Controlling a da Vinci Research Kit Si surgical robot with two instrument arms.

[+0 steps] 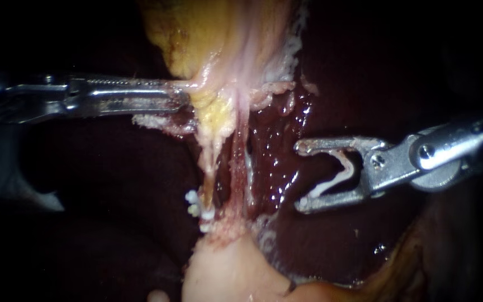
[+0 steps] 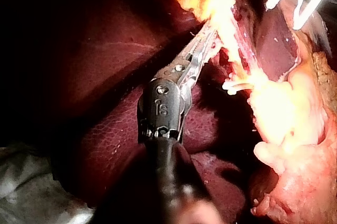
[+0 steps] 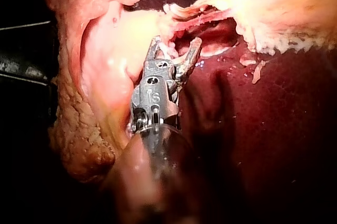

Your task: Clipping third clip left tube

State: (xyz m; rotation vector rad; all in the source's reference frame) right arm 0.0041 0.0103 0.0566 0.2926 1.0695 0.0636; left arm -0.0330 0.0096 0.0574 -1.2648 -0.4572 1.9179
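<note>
- Grips a strand of tissue [image 1: 197, 86] at the foot of the gallbladder [image 1: 213, 33] with the left tool [image 1: 181, 95], jaws clamped on it from both sides; pulls it sideways, by the look of it, to stretch the tubes and open a gap between them.
- Carries a white loaded clip [image 1: 334, 178] in the right tool [image 1: 300, 176], jaws wide apart yet each bearing on one arm of it; hovers over the liver [image 1: 278, 168], well to the side of the tubes, mouth turned toward them.
- Shows the left tube [image 1: 214, 162] taut below the gallbladder, just beside the right tube [image 1: 240, 151]; bears white clips [image 1: 195, 208] at its lower end, number hard to tell.
- Leaves bare tube above those clips, likely the site for the next one; calls for passing the right tube without snagging it, then straddling the left tube alone.
</note>
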